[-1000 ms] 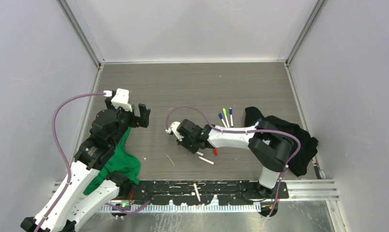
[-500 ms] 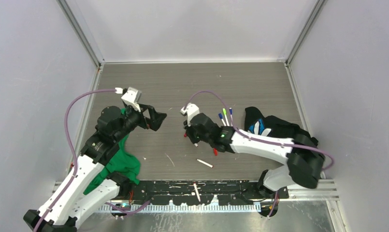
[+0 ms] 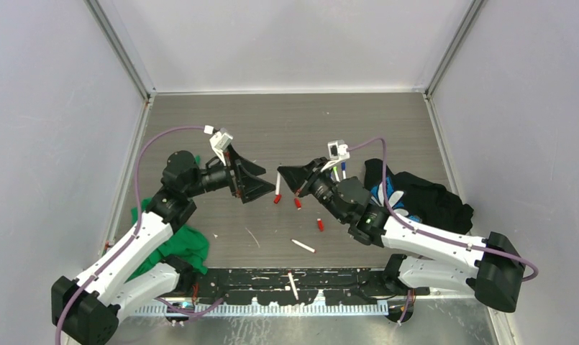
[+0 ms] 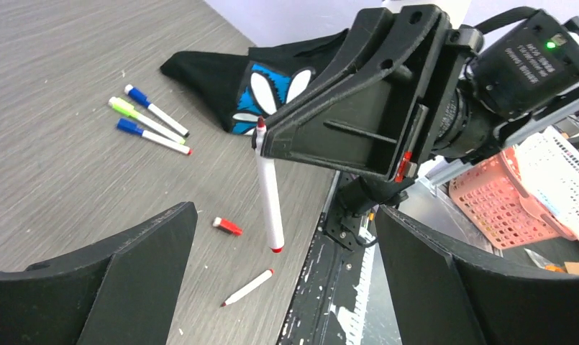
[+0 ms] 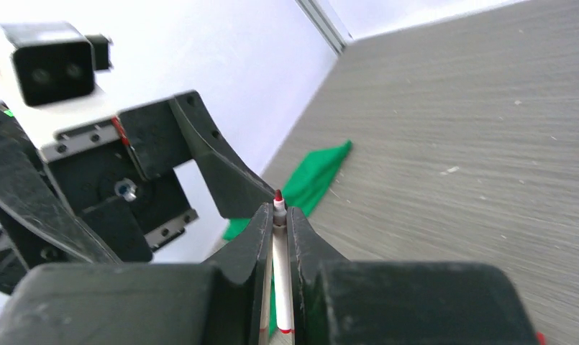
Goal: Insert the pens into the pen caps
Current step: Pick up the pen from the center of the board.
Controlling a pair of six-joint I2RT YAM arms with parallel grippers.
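Note:
My right gripper [image 3: 281, 173] is shut on a white pen [image 3: 277, 187] with a bare red tip. It holds the pen in the air, hanging down, above the table. The right wrist view shows the pen [image 5: 279, 273] pinched between the fingers [image 5: 257, 237]. My left gripper [image 3: 267, 183] is open and empty, facing the pen [image 4: 268, 194] from close by. A red pen cap [image 3: 320, 225] lies on the table, also in the left wrist view [image 4: 227, 226]. A loose uncapped pen [image 3: 303, 246] lies near it [image 4: 247, 287]. Three capped pens [image 4: 153, 122] lie at the back.
A black cloth [image 3: 430, 201] lies at the right and a green cloth [image 3: 178, 241] at the left under my left arm. A black rail [image 3: 308, 277] runs along the front edge. A small red bit [image 3: 298, 204] shows under my right gripper; I cannot tell what it is.
My right gripper has lifted the pen off the table and turned it toward the left arm. My left gripper has swung right and now faces it.

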